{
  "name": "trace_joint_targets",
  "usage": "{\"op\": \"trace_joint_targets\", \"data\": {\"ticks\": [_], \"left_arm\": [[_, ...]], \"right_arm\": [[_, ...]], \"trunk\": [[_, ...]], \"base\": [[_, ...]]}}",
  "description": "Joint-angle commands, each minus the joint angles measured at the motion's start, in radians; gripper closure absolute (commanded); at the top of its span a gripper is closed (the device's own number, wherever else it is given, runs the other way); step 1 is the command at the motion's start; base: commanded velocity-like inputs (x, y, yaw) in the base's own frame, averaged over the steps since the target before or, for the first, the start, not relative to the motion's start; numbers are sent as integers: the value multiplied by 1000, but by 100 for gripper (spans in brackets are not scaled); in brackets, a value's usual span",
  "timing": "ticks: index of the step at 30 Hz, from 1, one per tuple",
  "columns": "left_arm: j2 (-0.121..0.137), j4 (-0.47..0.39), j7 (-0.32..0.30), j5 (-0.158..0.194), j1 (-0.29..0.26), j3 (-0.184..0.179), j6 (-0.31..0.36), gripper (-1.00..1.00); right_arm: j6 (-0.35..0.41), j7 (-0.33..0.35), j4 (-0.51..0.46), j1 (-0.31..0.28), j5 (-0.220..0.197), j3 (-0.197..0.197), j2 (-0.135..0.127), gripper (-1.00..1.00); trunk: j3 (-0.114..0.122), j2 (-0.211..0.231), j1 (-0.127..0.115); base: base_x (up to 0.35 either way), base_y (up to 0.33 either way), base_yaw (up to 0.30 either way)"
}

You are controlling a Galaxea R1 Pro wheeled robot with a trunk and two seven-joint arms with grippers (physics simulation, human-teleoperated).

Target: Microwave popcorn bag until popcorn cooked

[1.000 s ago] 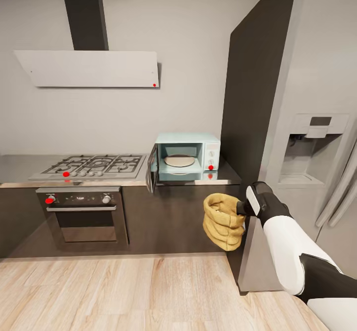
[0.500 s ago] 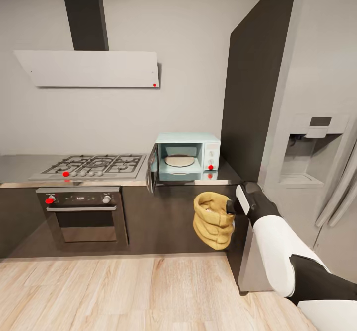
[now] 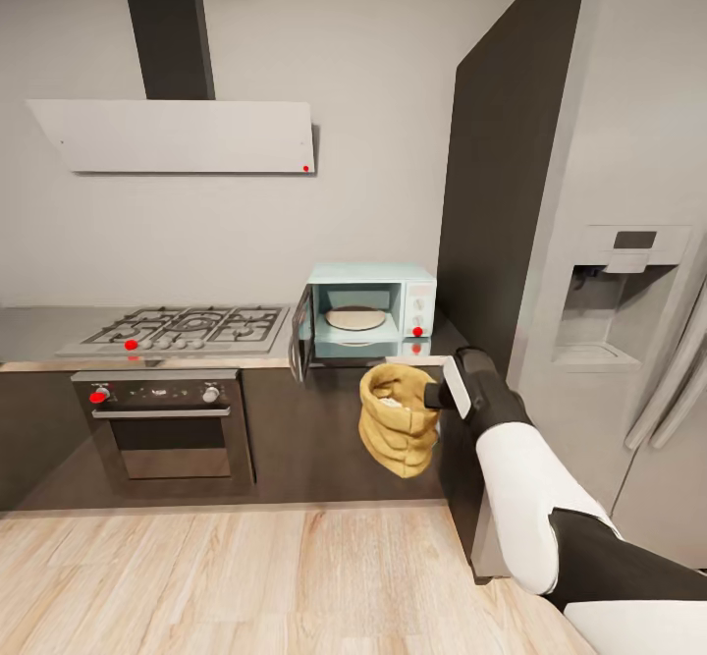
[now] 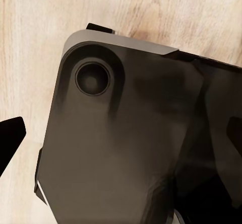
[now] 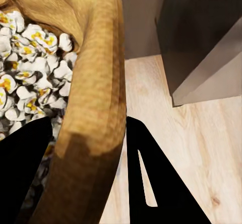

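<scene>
One arm carries the load: the right gripper (image 3: 439,398) pinches the rim of the popcorn bag (image 3: 396,418), one finger inside, one outside. The microwave (image 3: 371,309), door open, sits up and beyond it. I cannot tell the left gripper's state.

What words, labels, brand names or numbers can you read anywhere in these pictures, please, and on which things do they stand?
None can be read.
Microwave: its panel shows knobs and a red dot, no legible text.
Oven: marks between its knobs are too small to read.
Popcorn bag, held by the right hand: plain, unprinted.
</scene>
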Motion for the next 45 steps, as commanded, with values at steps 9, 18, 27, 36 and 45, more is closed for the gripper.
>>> {"op": "trace_joint_targets", "data": {"ticks": [9, 18, 27, 36, 45], "left_arm": [[0, -1, 0, 4, 0, 0, -1, -100], [0, -1, 0, 4, 0, 0, -1, -100], [0, -1, 0, 4, 0, 0, 0, -100], [0, -2, -1, 5, 0, 0, -1, -100], [0, -1, -8, 4, 0, -1, 0, -100]], "right_arm": [[4, -15, 147, -134, 6, -7, 2, 100], [4, -18, 169, -201, 1, -9, 2, 100], [4, -17, 158, -218, 1, -13, 2, 100], [4, -16, 153, -219, 2, -15, 2, 100], [4, -15, 151, -219, 2, -15, 2, 100]], "trunk": [[-1, -1, 0], [-1, -1, 0], [-1, -1, 0], [-1, -1, 0], [-1, -1, 0]], "base": [[0, 0, 0], [0, 0, 0], [0, 0, 0], [0, 0, 0], [240, 0, 0]]}}
